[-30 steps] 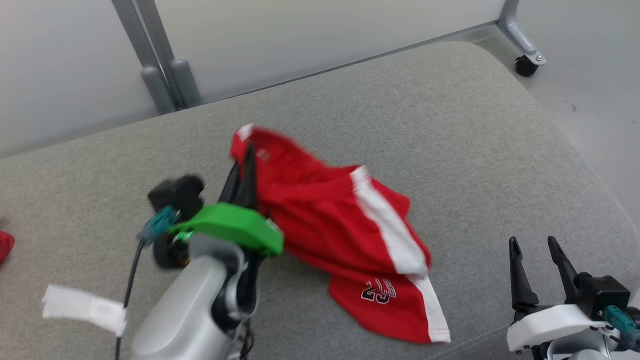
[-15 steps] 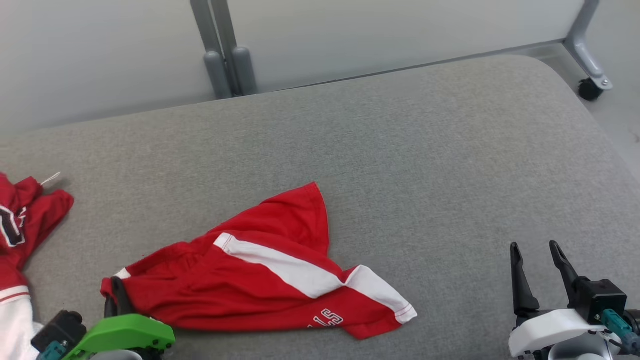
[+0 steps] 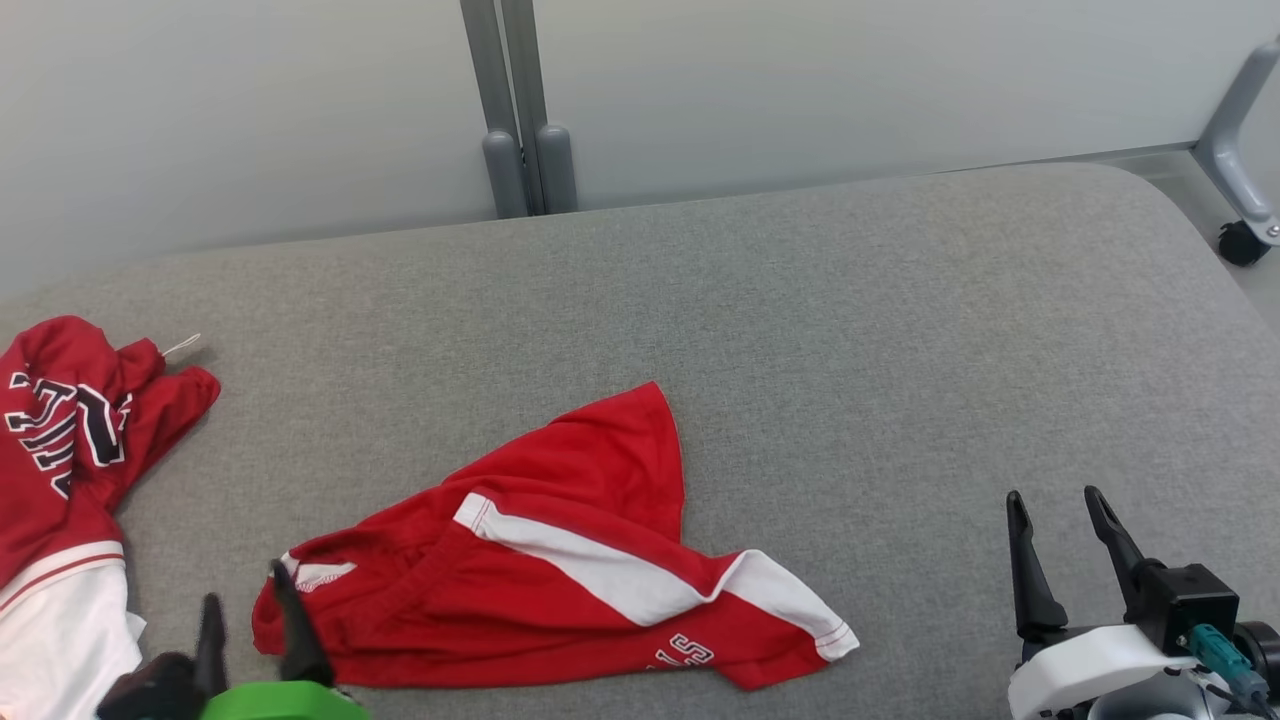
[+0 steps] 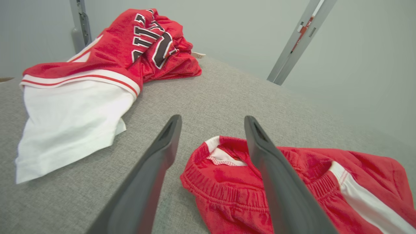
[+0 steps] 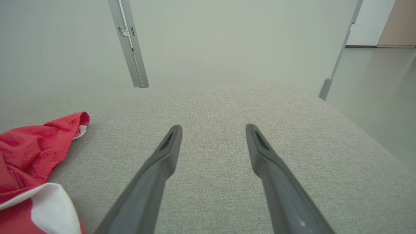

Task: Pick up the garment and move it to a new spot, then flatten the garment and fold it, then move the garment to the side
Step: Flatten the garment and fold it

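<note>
The garment, red shorts (image 3: 560, 590) with white side stripes, lies crumpled on the grey cushion (image 3: 850, 330), its elastic waistband (image 4: 224, 191) towards my left gripper. My left gripper (image 3: 250, 612) stands open at the lower left. In the left wrist view its (image 4: 213, 119) right finger crosses the waistband's end and its left finger is over bare cushion. It holds nothing. My right gripper (image 3: 1053, 498) is open and empty at the lower right, well clear of the shorts. A leg hem of the shorts (image 5: 29, 152) shows left of my right gripper (image 5: 213, 127).
A red and white jersey (image 3: 60, 480) with black lettering lies bunched at the cushion's left edge, also seen as the jersey (image 4: 97, 61) beyond my left fingers. Grey partition posts (image 3: 520, 150) stand behind the cushion. A castor (image 3: 1243, 243) sits on the floor at the right.
My left gripper dragged the shorts toward the lower left, then opened and let go of the waistband. The head camera has shifted, bringing the jersey into view. My right gripper stays as it was.
</note>
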{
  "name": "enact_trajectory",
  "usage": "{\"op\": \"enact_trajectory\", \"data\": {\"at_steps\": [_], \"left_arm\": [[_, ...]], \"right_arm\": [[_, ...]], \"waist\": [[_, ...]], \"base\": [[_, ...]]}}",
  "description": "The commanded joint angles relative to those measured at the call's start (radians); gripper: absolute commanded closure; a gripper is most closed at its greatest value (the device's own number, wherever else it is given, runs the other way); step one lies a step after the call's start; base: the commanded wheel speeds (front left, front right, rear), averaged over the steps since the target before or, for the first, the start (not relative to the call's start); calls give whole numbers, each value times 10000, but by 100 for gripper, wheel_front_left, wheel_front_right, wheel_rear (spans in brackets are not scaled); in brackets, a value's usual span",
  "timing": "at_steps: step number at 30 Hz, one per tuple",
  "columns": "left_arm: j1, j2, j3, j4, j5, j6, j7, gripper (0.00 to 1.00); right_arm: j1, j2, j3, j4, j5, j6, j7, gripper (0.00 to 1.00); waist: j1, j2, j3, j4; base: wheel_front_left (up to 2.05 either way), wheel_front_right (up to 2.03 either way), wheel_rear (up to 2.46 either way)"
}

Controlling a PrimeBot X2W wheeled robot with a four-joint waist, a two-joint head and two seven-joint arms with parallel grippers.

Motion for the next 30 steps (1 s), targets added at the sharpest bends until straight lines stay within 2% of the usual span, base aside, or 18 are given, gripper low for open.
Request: {"op": "enact_trajectory", "data": {"at_steps": [1,5,12,15,21,22,23,24,27,29,30], "left_arm": [[-89,19,-340,-137,150,-225,121,0],[-809,185,-1323,-384,401,-818,1236,0],[-2183,789,-2324,772,539,-1372,3952,0],[-2521,1066,-2381,1163,479,-1529,4590,0],[-2478,1308,-2395,1187,195,-1806,5122,0],[-2427,1333,-2399,1180,191,-1798,5166,7],[-2364,1345,-2429,1182,158,-1808,5244,33],[-2330,1335,-2457,1166,138,-1821,5281,51],[-2298,1226,-2591,1080,21,-1921,5437,56],[-2267,1183,-2727,1041,-50,-2003,5576,65],[-2262,1148,-2782,1014,-71,-2039,5626,74]], "right_arm": [[174,-16,-9,-2,25,0,-31,0],[110,-16,53,41,78,0,-31,0],[-134,-17,193,113,253,-1,-31,0],[-32,-17,113,135,287,0,-31,0],[79,-14,-41,126,314,0,-31,0],[81,-14,-50,128,316,-1,-31,0],[82,-14,-50,134,334,0,-31,0],[67,-14,-45,140,351,-1,-31,0],[-66,-14,-25,154,369,-1,-31,0],[-114,-14,-21,153,361,0,-31,0],[-122,-14,-31,150,355,0,-31,0]], "waist": [[0,0,43,-43],[0,0,174,-227],[0,0,387,-843],[0,0,401,-1028],[0,0,422,-1155],[0,0,424,-1153],[0,0,431,-1145],[0,0,436,-1136],[0,0,454,-1084],[0,0,451,-1042],[0,0,458,-1015]], "base": [[0,0,0],[0,0,0],[0,0,0],[0,0,0],[0,0,0],[0,0,0],[0,0,0],[0,0,0],[0,0,0],[0,0,0],[0,0,0]]}}
